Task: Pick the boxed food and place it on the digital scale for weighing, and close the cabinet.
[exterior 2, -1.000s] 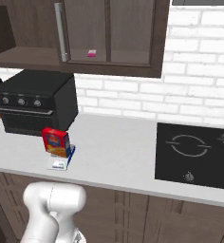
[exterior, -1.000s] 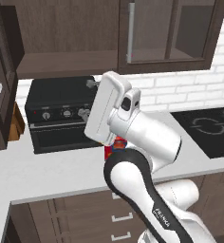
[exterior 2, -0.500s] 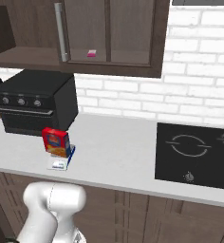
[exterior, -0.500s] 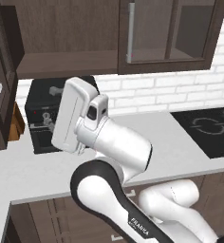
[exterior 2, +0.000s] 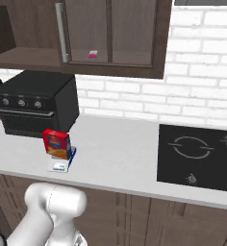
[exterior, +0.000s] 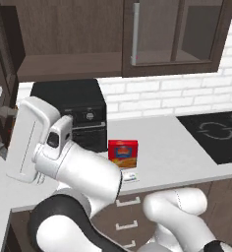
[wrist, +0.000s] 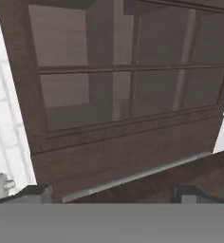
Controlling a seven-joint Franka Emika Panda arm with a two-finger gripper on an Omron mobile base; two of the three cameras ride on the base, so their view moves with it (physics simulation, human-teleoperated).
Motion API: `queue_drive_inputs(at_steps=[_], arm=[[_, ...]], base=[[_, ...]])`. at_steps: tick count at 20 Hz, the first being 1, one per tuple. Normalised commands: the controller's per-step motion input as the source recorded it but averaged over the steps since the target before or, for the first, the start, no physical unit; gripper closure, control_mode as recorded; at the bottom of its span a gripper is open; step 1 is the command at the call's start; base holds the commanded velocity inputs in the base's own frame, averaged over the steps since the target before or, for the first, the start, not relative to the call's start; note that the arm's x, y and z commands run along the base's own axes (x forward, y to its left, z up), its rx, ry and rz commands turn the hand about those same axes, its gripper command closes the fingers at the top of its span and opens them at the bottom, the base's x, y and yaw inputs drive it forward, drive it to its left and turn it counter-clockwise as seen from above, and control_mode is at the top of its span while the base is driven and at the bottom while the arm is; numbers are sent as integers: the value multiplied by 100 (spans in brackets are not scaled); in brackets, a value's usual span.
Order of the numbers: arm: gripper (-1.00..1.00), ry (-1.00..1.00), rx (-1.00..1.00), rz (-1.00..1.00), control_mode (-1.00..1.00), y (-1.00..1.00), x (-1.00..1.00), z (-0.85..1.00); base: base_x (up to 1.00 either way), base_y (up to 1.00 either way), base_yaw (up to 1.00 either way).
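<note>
The box (exterior 2: 57,143) is already sitting on the scale (exterior 2: 61,163) near the front of the counter (exterior 2: 120,153), just in front of the black oven (exterior 2: 36,103), so I'd say the cabinet (exterior: 123,39) is what's left. Its left door (exterior: 2,93) hangs wide open at the left edge of the left base view. The hand view looks close at glass panes, a wood frame and a silver bar handle (wrist: 133,176). To do this well, push flat on the frame (not the glass) and follow the hinge arc. The fingers (wrist: 35,193) peek up at the bottom, handle running between and just beyond them; they look spread apart with nothing held, contact unclear.
</note>
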Motion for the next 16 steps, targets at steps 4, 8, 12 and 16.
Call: queue_drive_inputs(at_steps=[4,8,12,16], arm=[[-100,-8,18,14,-100,-28,-100,0],[-100,-8,4,3,-100,59,-27,-16],[-100,-7,0,-18,-100,96,63,-8],[-100,-6,0,-26,-100,54,68,-1]], base=[[0,0,0],[0,0,0],[0,0,0],[0,0,0]])
